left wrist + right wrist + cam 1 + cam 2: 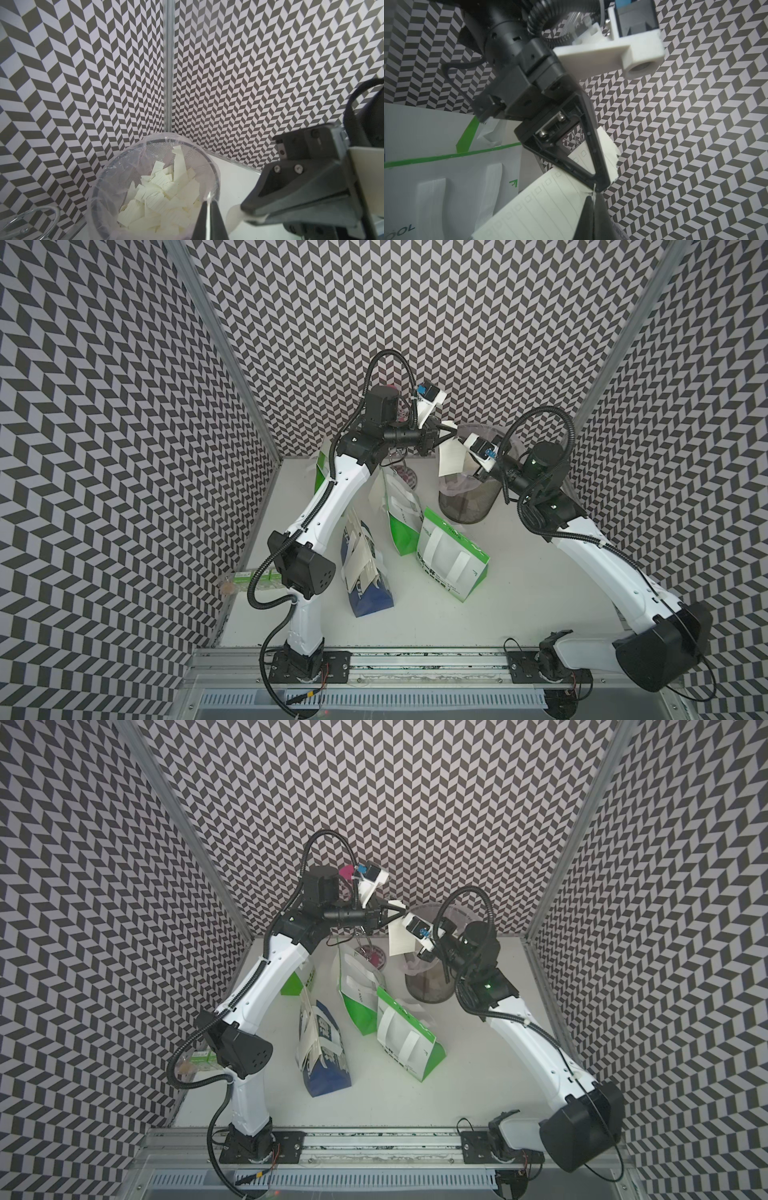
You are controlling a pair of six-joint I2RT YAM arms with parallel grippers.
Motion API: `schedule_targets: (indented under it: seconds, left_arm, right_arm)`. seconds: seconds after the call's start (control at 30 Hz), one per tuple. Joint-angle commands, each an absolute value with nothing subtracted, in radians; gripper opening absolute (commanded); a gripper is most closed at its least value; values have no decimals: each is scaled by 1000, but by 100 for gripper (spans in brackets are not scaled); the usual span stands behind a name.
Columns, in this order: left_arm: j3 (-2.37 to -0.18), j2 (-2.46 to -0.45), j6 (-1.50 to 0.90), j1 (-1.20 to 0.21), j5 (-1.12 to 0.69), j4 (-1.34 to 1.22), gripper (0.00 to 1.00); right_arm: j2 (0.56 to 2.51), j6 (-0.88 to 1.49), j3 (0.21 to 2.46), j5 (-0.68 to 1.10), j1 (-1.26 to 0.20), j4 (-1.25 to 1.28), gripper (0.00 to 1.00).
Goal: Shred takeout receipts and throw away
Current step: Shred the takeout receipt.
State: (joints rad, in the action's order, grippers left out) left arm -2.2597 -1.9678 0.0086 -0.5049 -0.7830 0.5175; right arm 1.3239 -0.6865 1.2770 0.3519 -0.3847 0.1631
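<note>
Hanging above a black wire-mesh wastebasket (469,506), a cream lined paper receipt (451,458) is pinched along its upper edge by both arms. The left fingers (200,224) are pressed together on the thin edge of the sheet. The right fingers (586,222) are closed on it too, and the two sets of tips sit just beside each other. In the right wrist view the black triangular frame of the left fingers lies across the paper, which shows printed lines and a row of small check boxes. A ragged torn edge (610,160) of the sheet juts out past the left fingers, and a short split marks the paper's edge where the two sets of tips meet.

The wastebasket is lined with a clear plastic bag and stands near the far edge of the white bench (519,593), toward its far right corner. It holds a heap of torn cream pieces (162,193), several of them lined.

Near the middle of the bench are two green-and-white paper bags with white strap handles. One is a tilted bag (453,560), and the other, a farther bag (401,514), is just beside it and close to the wastebasket. A blue-and-cream paper bag (365,572) stands toward the bench's left edge, near the left arm. A third green-and-white bag (320,472) shows partly behind that arm, toward the far left corner.
</note>
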Motion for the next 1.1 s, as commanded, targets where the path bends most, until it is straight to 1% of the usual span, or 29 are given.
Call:
schedule_targets:
  seconds: [0.0, 0.07, 0.17, 0.3, 0.47, 0.57, 0.67, 0.87, 1.07]
  left_arm:
    - [-2282, -1974, 64, -499, -732, 567, 0]
    - [-2284, -1975, 82, -498, -722, 574, 0]
    - [-2276, -1972, 102, -501, -782, 570, 0]
    - [-2259, -1958, 137, -505, -771, 589, 0]
    - [-2187, -1910, 198, -503, -714, 604, 0]
    - [-2169, -1896, 217, -498, -710, 612, 0]
    - [-2165, -1897, 213, -499, -711, 595, 0]
    - [-2202, -1944, 144, -511, -724, 497, 0]
    - [-2303, -2030, 128, -523, -738, 480, 0]
  right_arm:
    - [1291, -603, 1289, 286, -349, 231, 0]
    - [1299, -563, 1305, 241, -339, 218, 0]
    - [1295, -534, 1309, 214, -330, 211, 0]
    - [1313, -496, 1338, 123, -306, 171, 0]
    - [1302, -393, 1349, 34, -211, 155, 0]
    - [1311, -325, 1373, 37, -132, 116, 0]
    - [1317, -289, 1369, 75, -103, 123, 0]
    - [1349, -194, 1371, 346, -89, 179, 0]
    - [1426, -134, 1388, 486, -90, 221, 0]
